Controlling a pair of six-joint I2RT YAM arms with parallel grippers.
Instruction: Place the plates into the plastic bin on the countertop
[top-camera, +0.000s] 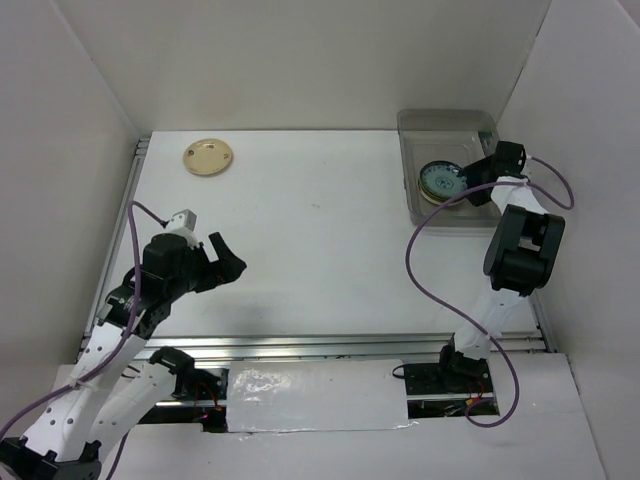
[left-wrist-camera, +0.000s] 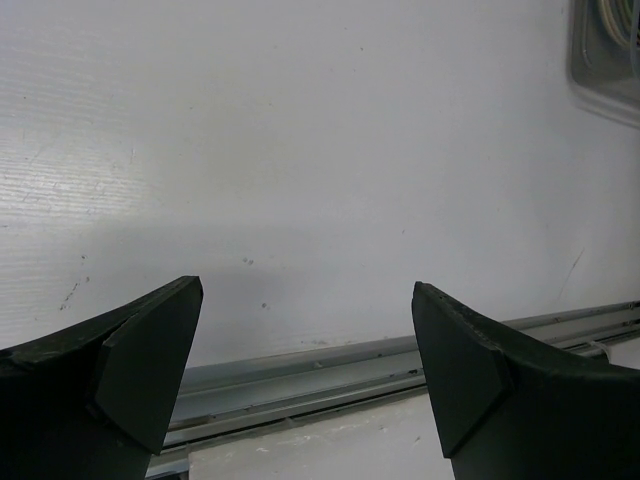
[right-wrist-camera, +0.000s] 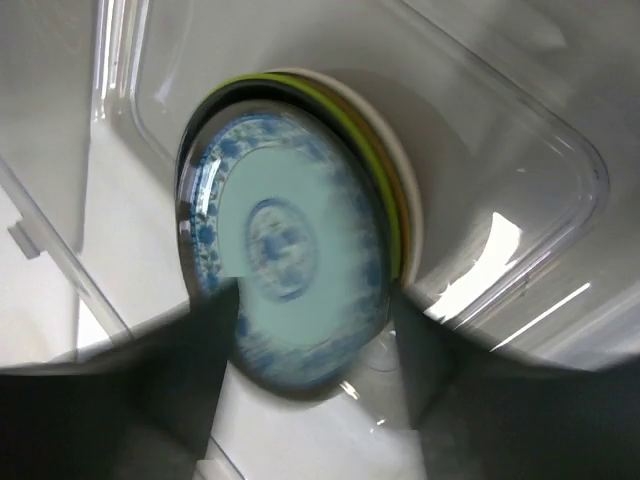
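The plastic bin (top-camera: 447, 123) stands at the far right of the countertop (top-camera: 320, 230). In it lies a stack of plates with a blue-patterned plate (top-camera: 440, 180) on top. My right gripper (top-camera: 476, 186) hangs over that stack. In the right wrist view its fingers stand apart, the gripper (right-wrist-camera: 315, 300) open just above the blue-patterned plate (right-wrist-camera: 285, 250), which looks blurred. Lime green (right-wrist-camera: 362, 135) and cream rims show beneath it. A cream plate (top-camera: 208, 157) lies alone at the far left. My left gripper (top-camera: 229, 254) hovers open and empty near the front left, seen wide open (left-wrist-camera: 307, 292) in its wrist view.
A metal rail (top-camera: 330, 345) runs along the near edge of the countertop, and white walls close in the sides and back. The bin's corner (left-wrist-camera: 605, 55) shows at the top right of the left wrist view. Purple cables loop beside both arms.
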